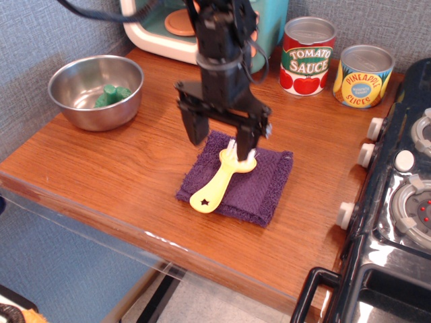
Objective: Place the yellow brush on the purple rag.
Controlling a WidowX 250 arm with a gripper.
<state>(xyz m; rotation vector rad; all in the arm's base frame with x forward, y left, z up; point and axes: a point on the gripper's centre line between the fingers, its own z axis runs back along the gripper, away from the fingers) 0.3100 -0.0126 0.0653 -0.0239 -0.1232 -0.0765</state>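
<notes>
The yellow brush [220, 182] lies flat on the purple rag [258, 183], handle with star cutout pointing to the front left, white bristles at the far end. The rag lies on the wooden counter near its middle. My gripper [219, 139] hangs just above the brush's head, its two black fingers spread wide apart. It is open and holds nothing. The right finger stands close over the bristles.
A steel bowl [84, 81] with green pieces [112, 95] sits at the left. A tomato sauce can [307, 56] and a pineapple can [363, 75] stand at the back right. A toy stove [397, 202] fills the right side. A teal appliance [269, 27] is behind the arm.
</notes>
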